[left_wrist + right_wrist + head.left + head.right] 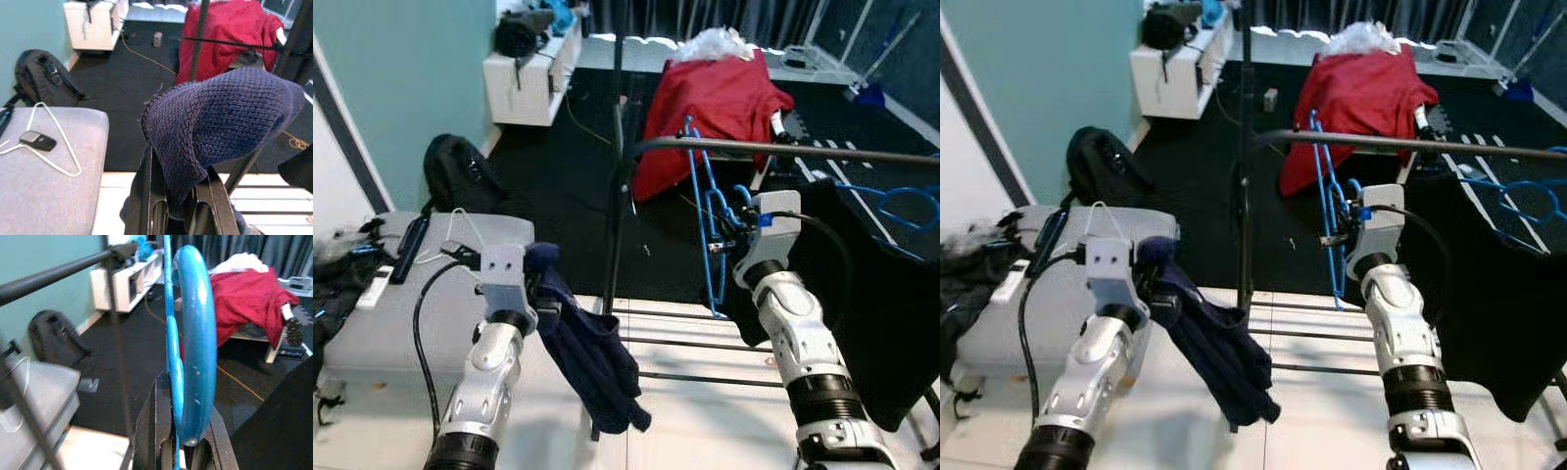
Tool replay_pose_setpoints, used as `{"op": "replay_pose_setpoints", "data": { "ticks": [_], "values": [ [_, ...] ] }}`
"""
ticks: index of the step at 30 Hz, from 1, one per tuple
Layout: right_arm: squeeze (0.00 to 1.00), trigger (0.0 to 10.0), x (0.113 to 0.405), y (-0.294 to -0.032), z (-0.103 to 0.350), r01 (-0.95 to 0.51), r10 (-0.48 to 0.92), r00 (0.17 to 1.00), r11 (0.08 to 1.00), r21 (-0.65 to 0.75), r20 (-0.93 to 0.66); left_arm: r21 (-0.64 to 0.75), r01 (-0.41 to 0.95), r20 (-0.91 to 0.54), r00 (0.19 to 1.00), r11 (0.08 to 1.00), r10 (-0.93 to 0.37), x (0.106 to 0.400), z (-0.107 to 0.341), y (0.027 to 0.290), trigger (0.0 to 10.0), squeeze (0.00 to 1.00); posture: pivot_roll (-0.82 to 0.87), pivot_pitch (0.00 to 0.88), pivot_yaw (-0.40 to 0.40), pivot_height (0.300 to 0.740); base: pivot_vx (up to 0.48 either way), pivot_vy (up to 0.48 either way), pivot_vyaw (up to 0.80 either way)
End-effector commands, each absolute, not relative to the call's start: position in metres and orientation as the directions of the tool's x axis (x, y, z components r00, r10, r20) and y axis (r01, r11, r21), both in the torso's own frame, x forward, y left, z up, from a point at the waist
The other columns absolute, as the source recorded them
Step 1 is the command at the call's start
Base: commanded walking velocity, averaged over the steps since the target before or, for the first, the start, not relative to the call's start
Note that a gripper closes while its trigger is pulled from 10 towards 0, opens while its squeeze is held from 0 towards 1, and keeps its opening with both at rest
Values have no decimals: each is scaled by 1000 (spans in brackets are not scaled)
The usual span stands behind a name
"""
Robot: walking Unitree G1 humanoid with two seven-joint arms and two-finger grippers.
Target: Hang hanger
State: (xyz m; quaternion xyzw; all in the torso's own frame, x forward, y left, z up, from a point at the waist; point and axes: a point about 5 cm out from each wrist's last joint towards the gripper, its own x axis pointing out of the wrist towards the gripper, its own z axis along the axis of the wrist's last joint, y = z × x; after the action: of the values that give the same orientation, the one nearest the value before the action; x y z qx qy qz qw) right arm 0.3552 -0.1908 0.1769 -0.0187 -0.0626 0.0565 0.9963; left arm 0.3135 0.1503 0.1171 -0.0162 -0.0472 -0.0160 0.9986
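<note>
Under the black metal clothes rail (783, 149) — right gripper (729, 233) clamped on a blue plastic hanger (708, 220).
Left of that rail, left gripper (177, 205) pinches a navy knitted garment (592, 352) — it hangs down.

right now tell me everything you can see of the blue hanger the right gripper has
The blue hanger looks like thin glossy plastic, with slim bars and a thicker rounded hook. It stands nearly on edge just below the dark rail of the clothes rack; the hook is not over the rail. No garment is on it. The right gripper is shut on it, the black fingers clamping the curved part.
</note>
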Motion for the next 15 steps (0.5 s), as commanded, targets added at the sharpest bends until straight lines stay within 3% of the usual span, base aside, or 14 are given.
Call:
{"op": "replay_pose_setpoints", "data": {
  "ticks": [1, 4, 15],
  "values": [
    [0, 10000, 356, -197, 189, -81, 82, 984, 997, -16, 158, -22, 60, 112, 992, 998, -57, 315, 120, 144, 10000, 0, -122, 71, -45, 740, 450, 0, 0],
    [0, 10000, 357, -197, 195, -76, 77, 982, 997, -8, 175, -20, 71, 109, 992, 997, -69, 315, 120, 142, 10000, 0, -124, 74, -42, 740, 438, 0, 0],
    [0, 10000, 356, -194, 209, -91, 87, 972, 996, 8, 218, -22, 124, 111, 987, 992, -121, 310, 117, 136, 10000, 0, -128, 82, -41, 740, 0, 0, 0]
  ]
}}
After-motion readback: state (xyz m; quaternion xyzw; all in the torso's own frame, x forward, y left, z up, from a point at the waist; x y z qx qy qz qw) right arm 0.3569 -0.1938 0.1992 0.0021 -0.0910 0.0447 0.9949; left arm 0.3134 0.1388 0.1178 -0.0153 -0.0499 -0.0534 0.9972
